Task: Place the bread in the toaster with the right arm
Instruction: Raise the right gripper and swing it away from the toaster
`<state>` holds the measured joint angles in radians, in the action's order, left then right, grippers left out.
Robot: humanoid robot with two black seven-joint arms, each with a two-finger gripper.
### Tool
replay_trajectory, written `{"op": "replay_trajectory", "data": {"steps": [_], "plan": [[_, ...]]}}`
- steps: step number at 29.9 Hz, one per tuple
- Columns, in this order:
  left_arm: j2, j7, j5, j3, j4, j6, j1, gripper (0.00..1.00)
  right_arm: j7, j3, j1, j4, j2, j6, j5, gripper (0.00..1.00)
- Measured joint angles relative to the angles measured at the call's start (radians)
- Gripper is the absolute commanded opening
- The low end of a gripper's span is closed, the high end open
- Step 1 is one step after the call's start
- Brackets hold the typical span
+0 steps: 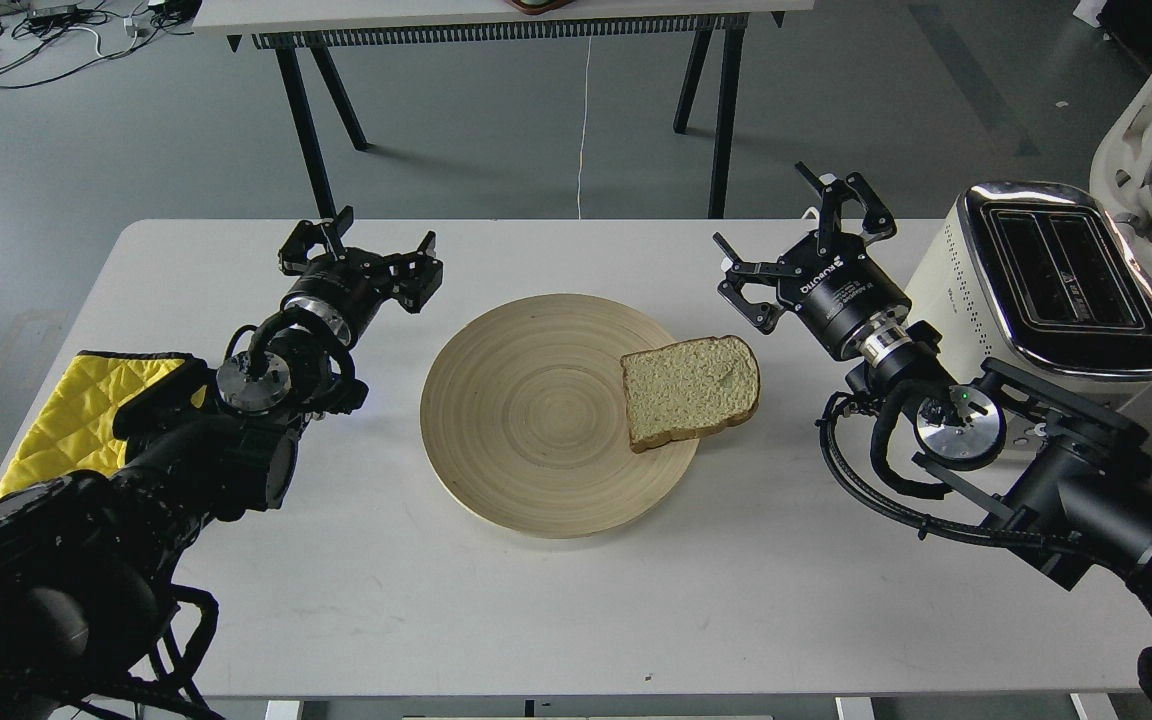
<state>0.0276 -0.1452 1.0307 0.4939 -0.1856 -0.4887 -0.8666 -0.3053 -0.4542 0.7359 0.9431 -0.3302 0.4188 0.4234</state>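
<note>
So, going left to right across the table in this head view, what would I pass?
Yellow quilted cloth → left black two-finger gripper → round pale wooden plate → tan bread slice on the plate's right edge → right black gripper → cream-white toaster with chrome top.

Grey floor [496, 130], black-legged table [496, 20] at the back, tangled cables [36, 40] far left, white chair [1151, 120] at right
</note>
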Motion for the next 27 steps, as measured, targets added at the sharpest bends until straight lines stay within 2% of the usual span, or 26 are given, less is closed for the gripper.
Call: {"op": "replay_trajectory", "data": {"steps": [17,20,23,27], "plan": [[0.0,0.002,-0.001,-0.003,0.0,0.0,0.0,1.0,0.0,0.008,0.04,-0.003,-0.003,-0.025,-0.047,1.0],[0.0,0.002,-0.001,-0.003,0.0,0.0,0.0,1.0,0.002,0.008,0.072,-0.005,-0.004,-0.093,-0.134,1.0],[0.0,0.002,-0.001,-0.003,0.0,0.0,0.0,1.0,0.009,0.011,0.11,-0.006,-0.004,-0.206,-0.245,1.0],[0.0,0.002,-0.001,-0.002,0.0,0.0,0.0,1.0,0.044,0.015,0.145,0.009,0.004,-0.325,-0.397,1.0]]}}
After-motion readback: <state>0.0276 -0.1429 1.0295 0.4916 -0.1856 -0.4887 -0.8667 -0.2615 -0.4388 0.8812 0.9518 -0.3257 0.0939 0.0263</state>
